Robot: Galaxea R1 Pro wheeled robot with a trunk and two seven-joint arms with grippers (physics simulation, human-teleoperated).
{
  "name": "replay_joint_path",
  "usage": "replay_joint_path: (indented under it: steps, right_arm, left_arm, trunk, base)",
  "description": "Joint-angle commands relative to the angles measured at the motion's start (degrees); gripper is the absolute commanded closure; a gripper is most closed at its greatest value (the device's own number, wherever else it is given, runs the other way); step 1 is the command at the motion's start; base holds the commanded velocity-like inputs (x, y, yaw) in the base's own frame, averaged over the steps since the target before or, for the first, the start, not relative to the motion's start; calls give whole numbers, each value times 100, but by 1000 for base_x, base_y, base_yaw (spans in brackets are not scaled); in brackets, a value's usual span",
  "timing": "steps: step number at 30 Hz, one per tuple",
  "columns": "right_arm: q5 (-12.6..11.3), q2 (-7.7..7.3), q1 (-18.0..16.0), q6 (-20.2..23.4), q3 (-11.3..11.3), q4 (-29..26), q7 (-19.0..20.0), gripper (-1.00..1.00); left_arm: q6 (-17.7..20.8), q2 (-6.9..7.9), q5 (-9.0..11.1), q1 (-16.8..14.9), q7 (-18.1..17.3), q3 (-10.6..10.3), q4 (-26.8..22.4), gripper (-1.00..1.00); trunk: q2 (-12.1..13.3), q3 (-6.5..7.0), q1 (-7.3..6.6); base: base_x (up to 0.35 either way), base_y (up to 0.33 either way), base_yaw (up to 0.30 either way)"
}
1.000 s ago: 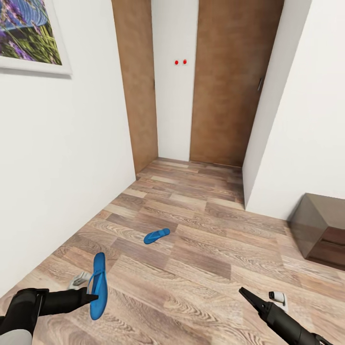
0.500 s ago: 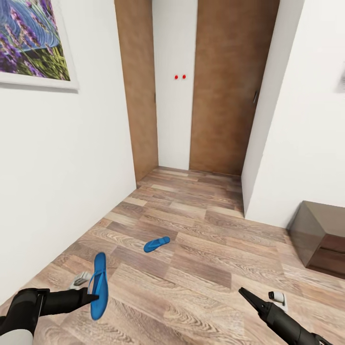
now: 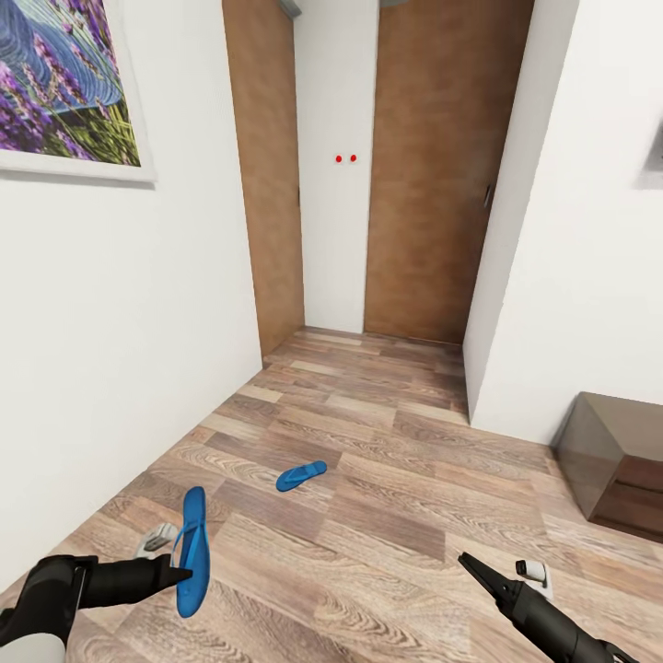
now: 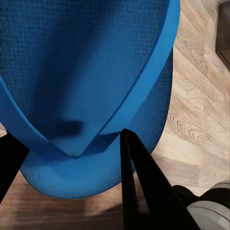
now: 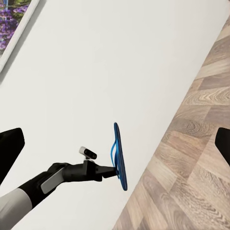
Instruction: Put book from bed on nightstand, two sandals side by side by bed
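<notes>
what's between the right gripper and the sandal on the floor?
Only bare wood-plank floor. In the head view nothing lies between the right gripper and the sandal on the floor; the other sandal is in the left gripper.

Both arms are glossy black and taper to slim, pointed black fingers. At the lower left of the frame the left arm [image 3: 64, 589] thickens into a rounded black sleeve with a pale grey-white segment behind it. A small white camera block with a dark lens sits beside the right gripper [image 3: 471, 564].
</notes>
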Motion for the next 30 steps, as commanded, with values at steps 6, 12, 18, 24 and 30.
replay_joint_path:
  steps: [6,12,18,24,30]
  right_arm:
    - [-21,-1,-3,53,-1,1,10,-100]
    - [-21,-1,-3,49,-1,1,10,-100]
    - [-21,-1,-3,49,-1,1,10,-100]
    - [-21,-1,-3,51,-1,1,10,-100]
    - [-3,-1,-3,50,6,1,6,-100]
  left_arm:
    - [56,2,-59,-10,-55,27,16,100]
    - [56,-3,-56,-8,-54,27,19,100]
    - [56,-3,-52,-8,-54,27,20,100]
    - [62,-2,-58,-10,-54,28,29,100]
    - [57,3,-52,-10,-49,34,100,100]
  trunk:
    - [-3,-6,-1]
    - [82,97,-53]
    - [242,168,-141]
    - [242,168,-141]
    - [242,168,-141]
  base:
    - [0,0,0]
    - [0,0,0]
    - [0,0,0]
    - [0,0,0]
    - [0,0,0]
